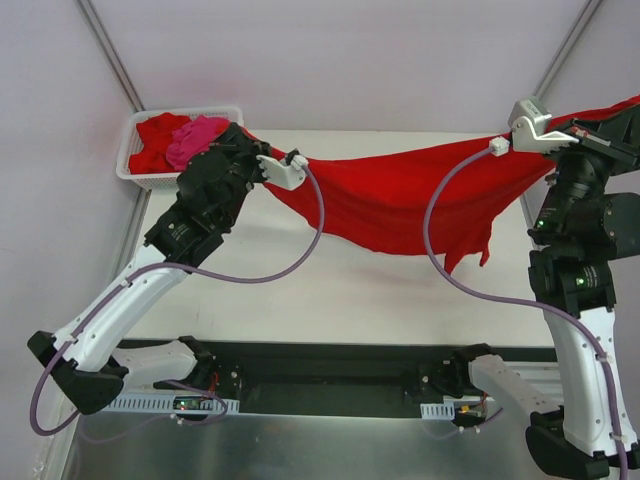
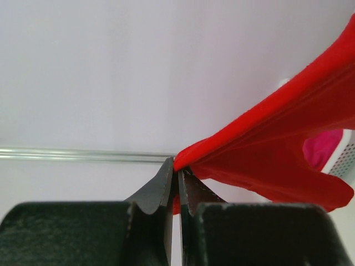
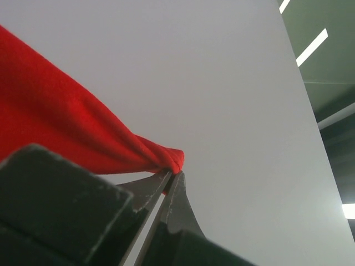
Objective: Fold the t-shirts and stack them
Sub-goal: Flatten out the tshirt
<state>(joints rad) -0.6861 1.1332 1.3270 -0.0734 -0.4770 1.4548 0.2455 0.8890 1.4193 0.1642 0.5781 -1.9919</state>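
Note:
A bright red t-shirt [image 1: 400,195] hangs stretched in the air between both arms, its middle sagging over the table. My left gripper [image 2: 178,169] is shut on the shirt's left end [image 2: 277,155], close to the basket in the top view [image 1: 245,138]. My right gripper [image 3: 176,173] is shut on a bunched corner of the same shirt [image 3: 55,122], held high at the far right of the table [image 1: 615,125]. More t-shirts lie in the basket: a hot pink one [image 1: 195,135] and a red one [image 1: 155,140].
The white lattice basket [image 1: 135,125] stands at the table's back left corner, just behind my left wrist. Purple cables loop from both arms over the table [image 1: 330,290]. Metal frame posts rise at the back left and back right.

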